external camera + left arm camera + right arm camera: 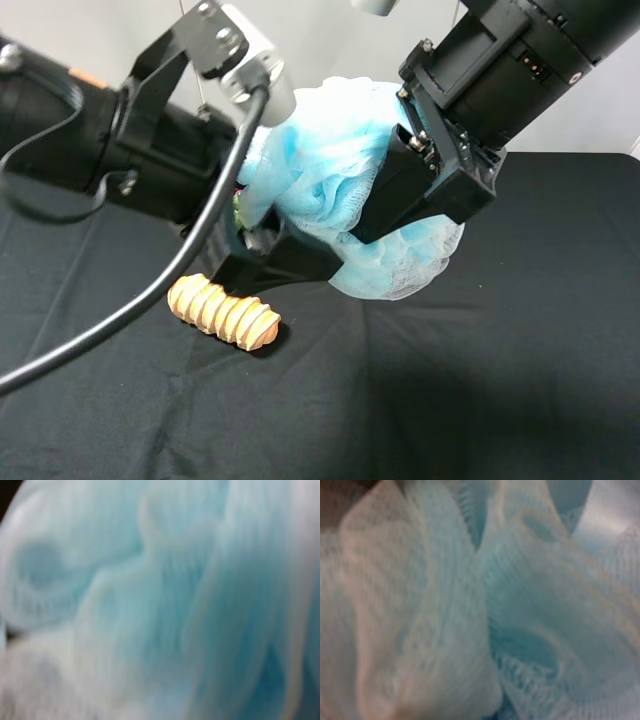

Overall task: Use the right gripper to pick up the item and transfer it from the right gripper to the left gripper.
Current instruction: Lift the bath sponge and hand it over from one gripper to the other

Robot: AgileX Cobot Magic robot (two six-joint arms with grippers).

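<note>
While right claw (385,212) grips pouf (322,160) — left claw (272,250) touches.

You have the pouf (330,150) up off the table (480,380), over its middle and toward the far edge, between the two grippers. The right gripper (400,212) comes in from the far right corner and sits against the pouf's right side, with one finger lying across its front. The left gripper (275,255) reaches in from the left edge and meets the pouf at its lower left. You cannot tell from any view how its jaws stand. In both wrist views the pouf sits right against the lens. The bread loaf (224,312) lies on the table left of the middle, nearer the front edge than the pouf and apart from it, below the left arm (100,140).
</note>
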